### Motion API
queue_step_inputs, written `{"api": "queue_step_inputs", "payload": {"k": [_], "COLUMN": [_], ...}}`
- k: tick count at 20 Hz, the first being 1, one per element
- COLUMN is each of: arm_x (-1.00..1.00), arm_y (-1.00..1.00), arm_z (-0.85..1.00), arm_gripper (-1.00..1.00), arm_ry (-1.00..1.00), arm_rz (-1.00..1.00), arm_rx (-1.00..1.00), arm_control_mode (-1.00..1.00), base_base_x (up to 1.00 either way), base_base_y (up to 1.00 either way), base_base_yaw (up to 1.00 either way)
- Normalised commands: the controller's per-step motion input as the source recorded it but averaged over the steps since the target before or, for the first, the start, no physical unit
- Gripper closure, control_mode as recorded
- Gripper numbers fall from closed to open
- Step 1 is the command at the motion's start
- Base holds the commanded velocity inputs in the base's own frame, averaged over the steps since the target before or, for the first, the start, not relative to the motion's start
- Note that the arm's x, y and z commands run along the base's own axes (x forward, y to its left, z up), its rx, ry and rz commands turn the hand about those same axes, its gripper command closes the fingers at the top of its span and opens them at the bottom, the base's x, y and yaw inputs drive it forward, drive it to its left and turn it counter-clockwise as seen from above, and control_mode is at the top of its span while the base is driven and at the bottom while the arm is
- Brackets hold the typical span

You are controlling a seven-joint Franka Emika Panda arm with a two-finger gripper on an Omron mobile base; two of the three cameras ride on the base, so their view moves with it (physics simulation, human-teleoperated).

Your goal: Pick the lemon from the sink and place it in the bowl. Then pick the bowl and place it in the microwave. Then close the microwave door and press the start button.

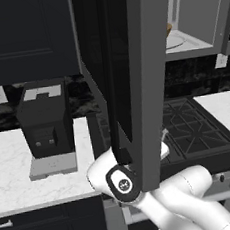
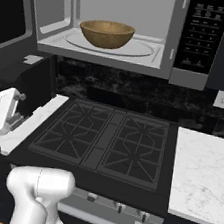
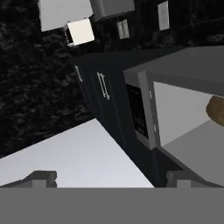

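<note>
The brown wooden bowl [image 2: 106, 34] sits on the round pale turntable inside the wide silver-grey microwave [image 2: 174, 47], whose cavity stands open above the black gas stove [image 2: 105, 141]. The lemon cannot be made out; it may lie inside the bowl, below its rim. The microwave door [image 1: 128, 80], a broad grey-framed panel with dark glass, is swung out toward the near side and stands edge-on in the left base view, with the white arm just below its lower corner. In the hand view the gripper [image 3: 109, 177] has its 2 dark finger tips [image 3: 41, 176] set wide apart with nothing between them, facing the microwave's dark control panel [image 3: 137, 110] and open cavity. A black boxy coffee machine [image 1: 44, 119] on a grey base stands on the white marble counter [image 1: 11, 163] at the left of the stove.
</note>
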Motion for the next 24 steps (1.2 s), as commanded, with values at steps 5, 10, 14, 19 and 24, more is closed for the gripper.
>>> {"api": "queue_step_inputs", "payload": {"k": [5, 10, 14, 19, 24], "arm_x": [-0.08, -0.11, -0.05, -0.26, 0.00], "arm_y": [0.79, 0.79, 0.80, 0.48, 0.41], "arm_z": [0.00, 0.00, 0.00, -0.01, 0.07], "arm_gripper": [-1.00, -1.00, -1.00, -1.00, -1.00], "arm_ry": [0.00, 0.00, 0.00, 0.00, 0.00], "arm_rz": [-0.09, -0.10, -0.10, -0.01, -0.02], "arm_rx": [-0.09, -0.07, -0.08, -0.05, 0.00], "arm_control_mode": [-1.00, -1.00, -1.00, -1.00, -1.00], "base_base_x": [0.00, 0.00, 0.00, 0.00, 0.00], "base_base_y": [0.00, 0.00, 0.00, 0.00, 0.00], "base_base_yaw": [0.00, 0.00, 0.00, 0.00, 0.00]}}
